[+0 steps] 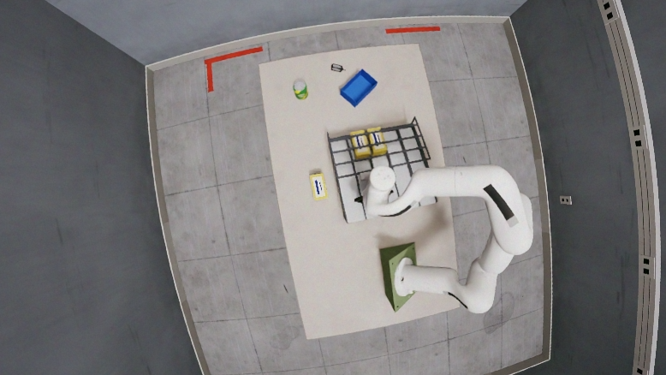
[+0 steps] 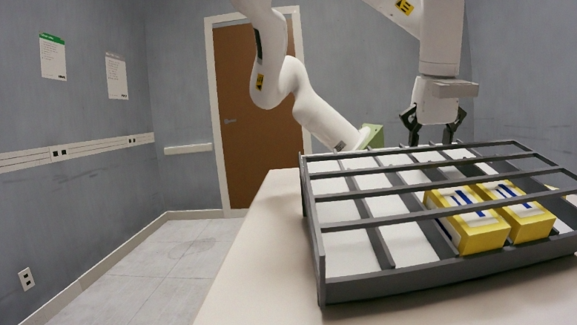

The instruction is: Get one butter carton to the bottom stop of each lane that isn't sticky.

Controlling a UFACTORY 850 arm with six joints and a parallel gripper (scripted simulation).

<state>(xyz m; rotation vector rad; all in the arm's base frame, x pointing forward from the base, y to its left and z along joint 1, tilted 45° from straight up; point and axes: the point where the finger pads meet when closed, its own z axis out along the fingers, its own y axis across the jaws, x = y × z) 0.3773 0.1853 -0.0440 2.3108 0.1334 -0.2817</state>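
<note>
Grey walls and a brown door (image 2: 258, 116) stand behind a long pale surface (image 1: 298, 260) that holds everything. On it sits the dark shelf (image 2: 322, 242) with its five sloped lanes. The white arm reaches over the high end of the shelf, and its end effector (image 2: 431, 139) hangs there pointing down, its black fingers (image 2: 411, 129) spread wide with nothing between them. The fingertips dip just behind the top bar, so I cannot tell if they touch a lane.

Down the slope from the end effector, two butter cartons (image 2: 468, 223) (image 2: 518, 216) lie side by side in neighbouring lanes, both against the bottom stop. The third butter carton (image 1: 318, 186) lies flat on the surface, off to one side of the end effector and just outside the shelf.

Far beyond the low end of the shelf are a blue bin (image 1: 358, 86), a green and white can (image 1: 300, 89) and a small dark clip (image 1: 337, 68).
</note>
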